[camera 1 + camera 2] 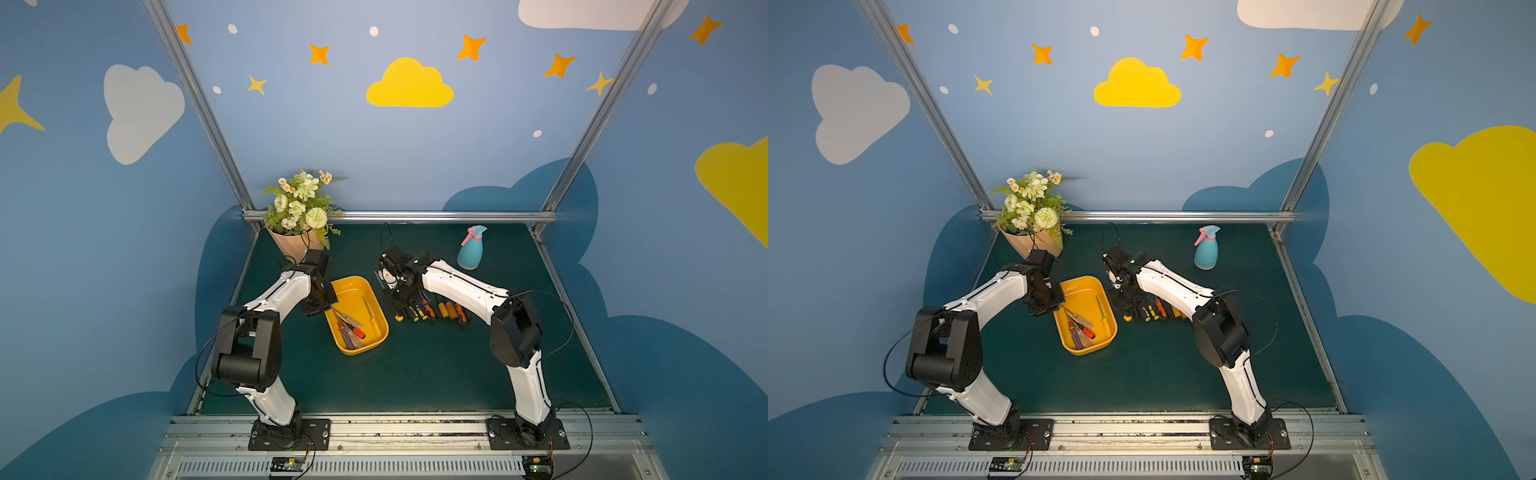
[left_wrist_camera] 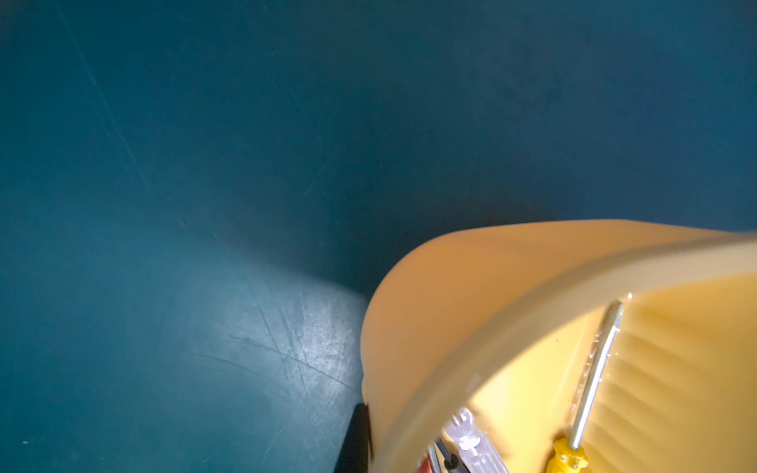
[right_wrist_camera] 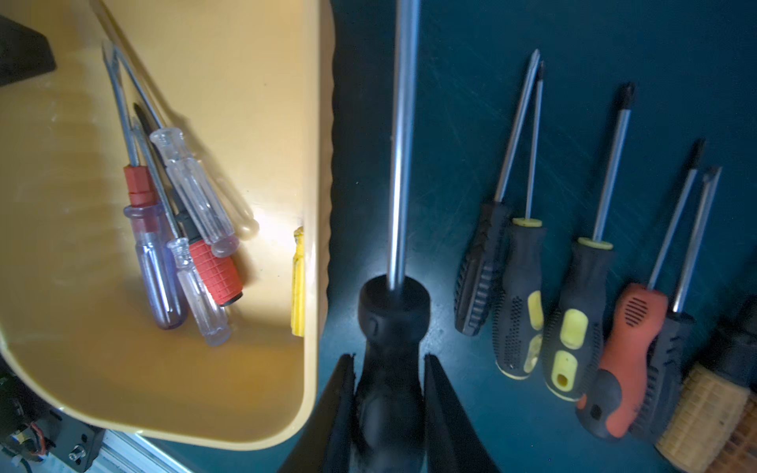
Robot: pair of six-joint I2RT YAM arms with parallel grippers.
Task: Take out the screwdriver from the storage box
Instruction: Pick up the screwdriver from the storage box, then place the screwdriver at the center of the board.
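The yellow storage box [image 1: 376, 338] [image 1: 1102, 345] stands on the green mat left of centre. Several screwdrivers lie in it: clear, purple and red-handled ones [image 3: 192, 196] and a yellow-handled one [image 1: 372, 318] [image 2: 567, 454]. My left gripper [image 1: 322, 305] [image 2: 381, 434] is shut on the box's left wall [image 2: 450, 295], with one black finger [image 2: 356, 438] outside it. My right gripper [image 1: 397, 305] [image 3: 389, 368] is shut on the black handle of a long screwdriver [image 3: 393, 323]. It holds this low over the mat just right of the box rim [image 3: 317, 204].
A row of several screwdrivers [image 1: 440, 311] [image 3: 573, 307] lies on the mat right of the held one. A peach flowerpot with flowers [image 1: 297, 245] stands at the back left, behind my left arm. A blue spray bottle [image 1: 471, 249] stands at the back right.
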